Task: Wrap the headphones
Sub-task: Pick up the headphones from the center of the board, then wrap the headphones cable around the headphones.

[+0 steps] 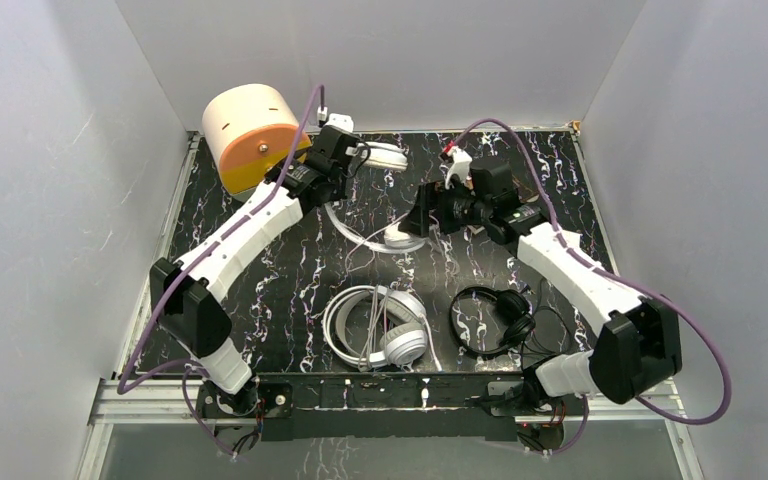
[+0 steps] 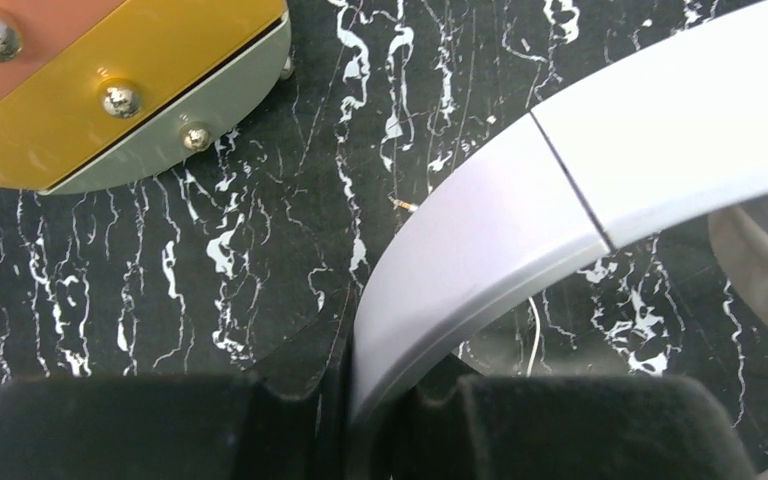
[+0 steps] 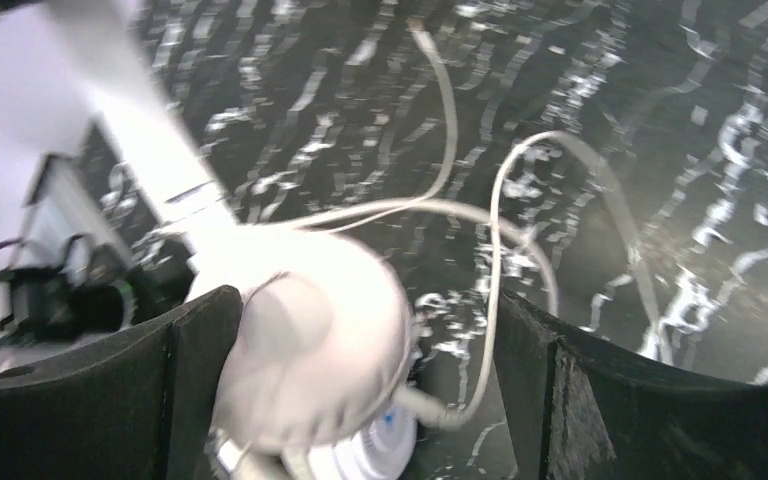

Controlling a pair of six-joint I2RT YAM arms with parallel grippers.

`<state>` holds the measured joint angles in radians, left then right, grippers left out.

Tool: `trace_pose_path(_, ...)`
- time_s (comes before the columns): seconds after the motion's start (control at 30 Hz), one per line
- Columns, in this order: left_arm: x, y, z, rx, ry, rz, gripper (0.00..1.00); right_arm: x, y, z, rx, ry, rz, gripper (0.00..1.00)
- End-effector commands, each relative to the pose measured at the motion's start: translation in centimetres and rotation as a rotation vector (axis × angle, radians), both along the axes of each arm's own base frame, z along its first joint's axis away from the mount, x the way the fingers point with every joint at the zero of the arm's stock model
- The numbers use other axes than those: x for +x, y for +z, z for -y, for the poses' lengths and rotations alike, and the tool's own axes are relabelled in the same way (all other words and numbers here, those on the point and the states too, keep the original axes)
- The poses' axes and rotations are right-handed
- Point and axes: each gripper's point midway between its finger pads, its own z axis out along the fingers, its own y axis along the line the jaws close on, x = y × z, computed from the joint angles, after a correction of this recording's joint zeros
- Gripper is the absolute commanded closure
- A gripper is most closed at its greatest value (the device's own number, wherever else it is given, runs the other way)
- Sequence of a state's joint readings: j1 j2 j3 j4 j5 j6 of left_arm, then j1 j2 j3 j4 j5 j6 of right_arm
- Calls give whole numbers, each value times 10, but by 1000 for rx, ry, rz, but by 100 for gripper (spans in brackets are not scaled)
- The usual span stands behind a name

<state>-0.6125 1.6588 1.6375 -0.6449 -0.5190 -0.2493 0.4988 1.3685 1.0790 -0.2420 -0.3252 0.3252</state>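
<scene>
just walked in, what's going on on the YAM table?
Both arms are on the slim white on-ear pair at the far side of the table. The left hand is shut on its headband, next to the orange-and-cream drum. The right hand is open, fingers either side of an ear cup, cord loose beside it. The big white over-ear pair and small black pair lie nearer, no hand on them.

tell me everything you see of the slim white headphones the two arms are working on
The slim white headphones are toward the far side of the table, smooth and plastic-looking. Their headband, a flat arc with one thin seam, is pinched by the shut left gripper. One rounded ear cup sits between the wide-open fingers of the right gripper; contact is lost in blur. The thin white cord trails in loose loops on the table, unwrapped.
</scene>
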Motion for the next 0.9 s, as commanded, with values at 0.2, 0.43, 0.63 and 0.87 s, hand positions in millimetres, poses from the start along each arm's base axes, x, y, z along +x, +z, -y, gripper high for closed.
trace_pose_path(0.2,-12,0,-5,-261,62,-23,100,-6,74,-33,207,106,-34,2)
trace_pose_path(0.43,-23,-5,-22,-268,114,-51,100,30,59,-8,-45,16,83,1)
trace_pose_path(0.63,-26,-4,-56,-354,286,-75,100,-8,79,1,49,154,197,1)
trace_pose_path(0.87,-27,1,-57,-455,329,-112,100,-58,99,-34,186,409,334,1)
